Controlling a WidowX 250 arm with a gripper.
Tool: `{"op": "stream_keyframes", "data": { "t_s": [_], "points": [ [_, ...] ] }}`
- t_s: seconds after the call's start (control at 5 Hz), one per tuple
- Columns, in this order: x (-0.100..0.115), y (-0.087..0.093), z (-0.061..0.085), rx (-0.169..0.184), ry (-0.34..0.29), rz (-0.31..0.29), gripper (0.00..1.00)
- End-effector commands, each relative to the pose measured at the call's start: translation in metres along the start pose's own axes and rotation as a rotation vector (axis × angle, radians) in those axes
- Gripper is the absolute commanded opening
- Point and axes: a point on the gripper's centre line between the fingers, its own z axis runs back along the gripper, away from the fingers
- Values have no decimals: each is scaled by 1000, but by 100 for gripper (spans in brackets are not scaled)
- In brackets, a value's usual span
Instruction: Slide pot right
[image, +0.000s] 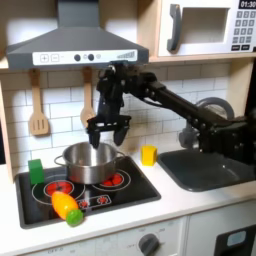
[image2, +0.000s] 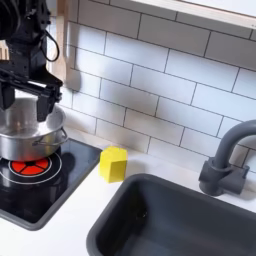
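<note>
The pot (image: 90, 163) is a round shiny silver pan sitting on the black stovetop (image: 125, 197); in the second exterior view the pot (image2: 24, 138) sits at the left edge over a red burner ring (image2: 28, 168). My gripper (image: 107, 135) hangs straight down above the pot's right part, its black fingers (image: 120, 130) spread open just above the rim with nothing between them. In the second exterior view the gripper (image2: 28, 95) stands open over the pot, fingers (image2: 52, 97) reaching down to about rim height.
A yellow block (image: 148, 154) stands right of the stove, also seen as the yellow block (image2: 113, 163) beside the dark sink basin (image2: 170, 215). A green block (image: 37, 171) and an orange-and-yellow toy (image: 67, 208) lie on the stovetop's left. A faucet (image2: 222, 160) rises behind the sink.
</note>
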Motion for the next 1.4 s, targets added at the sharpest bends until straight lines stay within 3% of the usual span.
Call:
{"op": "stream_keyframes", "data": {
  "t_s": [0.0,0.8,1.2],
  "points": [
    [7,5,-18,11,25,-5,100],
    [16,8,-44,20,54,-19,100],
    [13,6,-46,14,64,-29,100]
  ]
}}
